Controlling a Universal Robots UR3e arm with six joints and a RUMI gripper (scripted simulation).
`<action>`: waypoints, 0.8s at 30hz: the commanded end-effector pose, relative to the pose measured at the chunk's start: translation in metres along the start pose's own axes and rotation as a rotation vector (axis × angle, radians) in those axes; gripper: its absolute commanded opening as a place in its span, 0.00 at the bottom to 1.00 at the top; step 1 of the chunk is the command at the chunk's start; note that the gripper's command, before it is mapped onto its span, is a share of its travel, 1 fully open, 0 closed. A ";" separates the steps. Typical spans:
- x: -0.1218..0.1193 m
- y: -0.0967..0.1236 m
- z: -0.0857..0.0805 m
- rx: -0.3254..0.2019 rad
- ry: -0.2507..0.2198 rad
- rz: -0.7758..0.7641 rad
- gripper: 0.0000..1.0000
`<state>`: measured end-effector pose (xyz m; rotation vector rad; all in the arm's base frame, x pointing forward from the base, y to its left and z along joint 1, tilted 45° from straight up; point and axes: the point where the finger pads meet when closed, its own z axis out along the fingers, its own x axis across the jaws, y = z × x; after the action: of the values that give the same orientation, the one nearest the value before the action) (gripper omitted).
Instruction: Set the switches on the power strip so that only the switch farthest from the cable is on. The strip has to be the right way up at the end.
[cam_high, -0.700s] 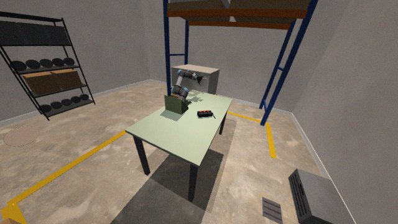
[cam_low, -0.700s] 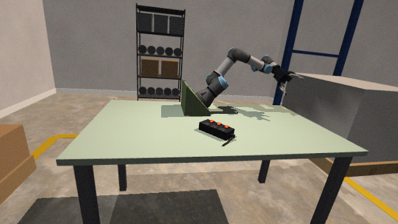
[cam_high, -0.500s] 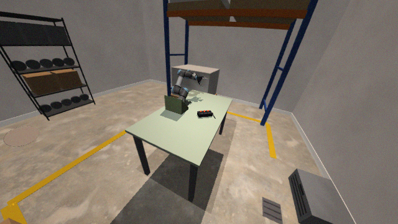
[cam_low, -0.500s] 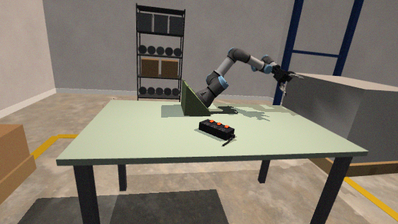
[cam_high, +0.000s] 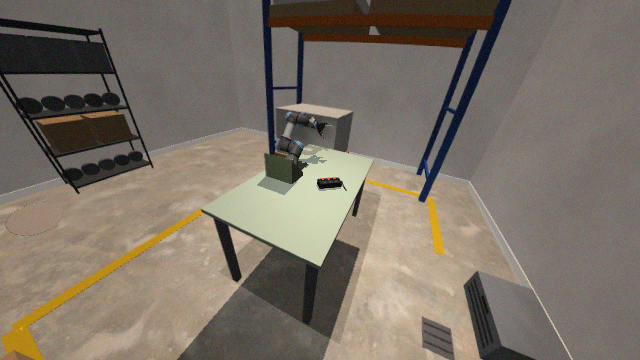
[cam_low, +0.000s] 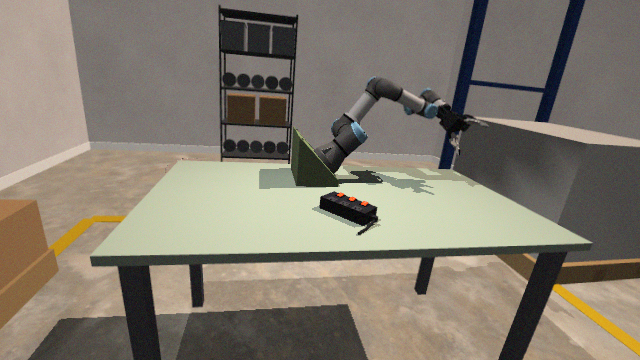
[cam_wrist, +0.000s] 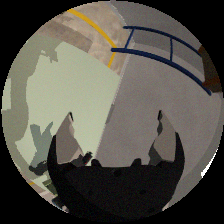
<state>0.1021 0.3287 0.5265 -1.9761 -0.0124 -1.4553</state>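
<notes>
A black power strip (cam_high: 330, 183) (cam_low: 348, 207) lies the right way up on the pale green table (cam_high: 280, 215) (cam_low: 225, 215). It has three orange-red switches on top and a short black cable stub at its right end in the exterior view. My gripper (cam_low: 462, 131) (cam_high: 322, 128) (cam_wrist: 115, 111) is open and empty. It hangs high in the air at the table's far edge, well away from the strip and close to a grey cabinet. The strip does not show in the wrist view.
The arm's base sits behind a dark green wedge block (cam_high: 281, 168) (cam_low: 307, 162) on the table. A grey cabinet (cam_high: 320, 125) (cam_low: 550, 170) (cam_wrist: 145, 90) stands right beside the gripper. Blue rack posts (cam_high: 452, 105) (cam_low: 462, 75) stand behind it.
</notes>
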 end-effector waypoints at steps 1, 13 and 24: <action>0.001 0.000 0.000 0.001 0.001 0.003 1.00; 0.000 0.002 0.003 -0.010 0.000 -0.001 1.00; -0.003 0.011 0.018 -0.053 -0.004 -0.014 1.00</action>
<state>0.1148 0.3307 0.5185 -2.0118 0.0019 -1.4696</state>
